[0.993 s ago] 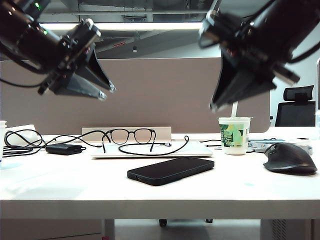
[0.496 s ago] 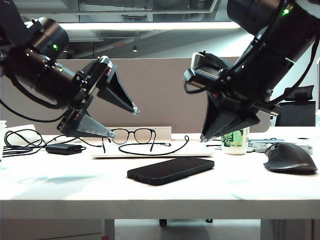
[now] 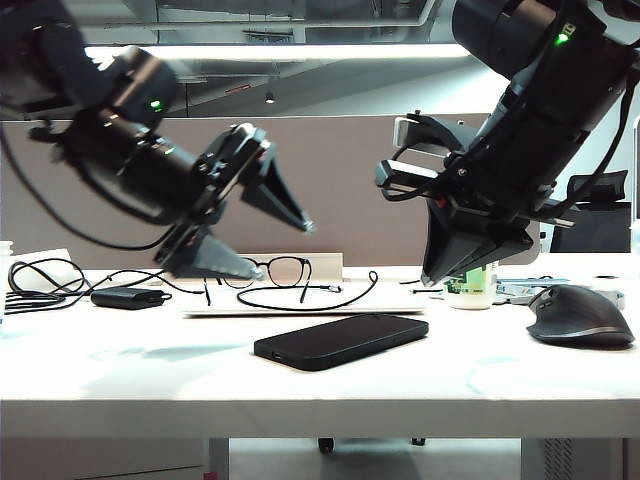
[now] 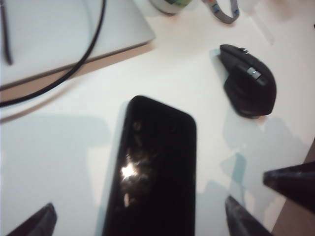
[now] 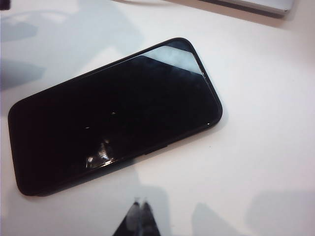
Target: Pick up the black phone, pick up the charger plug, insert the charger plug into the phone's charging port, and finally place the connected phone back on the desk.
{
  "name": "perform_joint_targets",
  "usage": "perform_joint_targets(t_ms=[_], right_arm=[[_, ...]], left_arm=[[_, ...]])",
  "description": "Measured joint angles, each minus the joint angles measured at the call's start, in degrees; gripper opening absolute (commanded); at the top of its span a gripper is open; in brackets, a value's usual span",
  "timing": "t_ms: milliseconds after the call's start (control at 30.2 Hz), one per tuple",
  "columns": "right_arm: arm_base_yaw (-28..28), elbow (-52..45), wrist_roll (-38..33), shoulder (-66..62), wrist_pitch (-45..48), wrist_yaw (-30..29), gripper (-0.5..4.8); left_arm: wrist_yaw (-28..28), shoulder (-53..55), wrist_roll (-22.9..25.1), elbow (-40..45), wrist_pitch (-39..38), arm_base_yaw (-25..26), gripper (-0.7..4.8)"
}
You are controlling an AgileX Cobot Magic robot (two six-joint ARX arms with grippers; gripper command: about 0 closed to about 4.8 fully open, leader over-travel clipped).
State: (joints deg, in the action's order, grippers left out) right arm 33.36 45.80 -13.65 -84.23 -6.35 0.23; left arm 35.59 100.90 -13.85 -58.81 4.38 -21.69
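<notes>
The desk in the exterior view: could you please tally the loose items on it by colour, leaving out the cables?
Black: 4 – black phone, computer mouse, adapter brick, glasses
White: at least 3 – flat white slab under the glasses, object behind the coiled cable, container at the left edge
Green and white: 1 – cup
Total: at least 8

The open left claw and the shut right claw hang above the desk.

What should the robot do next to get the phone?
Probably lower the left gripper onto the black phone. Its jaws are open and empty above the phone, which lies flat on the desk. The right gripper is shut.
</notes>
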Motion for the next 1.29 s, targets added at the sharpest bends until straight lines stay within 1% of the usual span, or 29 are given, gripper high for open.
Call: perform_joint_targets(t_ms=[99,265,397,463,496,563,629,761,1092,1224,1290], right_arm=[[-0.04,0.0,0.17,0.0,0.04,-0.02,-0.05],[-0.07,0.0,1.01,0.0,0.09,-0.22,-0.05],[-0.07,-0.15,3.98,-0.02,0.55,-0.39,-0.05],[-0.46,-0.74,4.74,0.0,1.73,-1.86,-0.05],[-0.81,-1.38,4.92,0.0,2.78,-3.67,-0.05],[-1.49,-2.67,5.05,-0.02,4.94,-6.82,-0.05],[-1.81,-3.72,5.16,-0.02,6.64,-8.44,-0.05],[-2.4,-4.17,5.18,-0.22,7.15,-9.05,-0.05],[-2.45,-4.2,4.87,-5.7,12.35,-8.98,-0.05],[-2.49,-4.17,4.39,-6.29,14.19,-8.02,-0.06],[-2.51,-4.17,4.31,-6.97,14.67,-7.85,-0.06]], left_arm=[[0.13,1.84,1.38,-4.74,-5.14,-0.76,4.79],[0.24,4.55,5.53,-11.04,-14.78,-0.68,4.79],[0.33,7.23,7.5,-14.58,-19.08,-0.7,4.79],[0.42,8.72,7.72,-15.47,-20.0,-0.79,4.79],[0.44,9.22,7.82,-15.54,-20.13,-0.85,4.79],[1.44,10.12,8.04,-15.56,-20.94,-0.85,4.79],[2.6,10.51,8.48,-15.56,-21.88,-0.85,4.79],[3.21,10.62,9.07,-15.67,-22.43,-0.9,4.79],[3.26,11.87,9.14,-15.74,-22.64,-1.51,4.79],[5.03,11.89,9.31,-15.76,-22.6,-1.77,4.79],[5.05,11.89,9.31,-15.78,-22.58,-1.95,4.79]])
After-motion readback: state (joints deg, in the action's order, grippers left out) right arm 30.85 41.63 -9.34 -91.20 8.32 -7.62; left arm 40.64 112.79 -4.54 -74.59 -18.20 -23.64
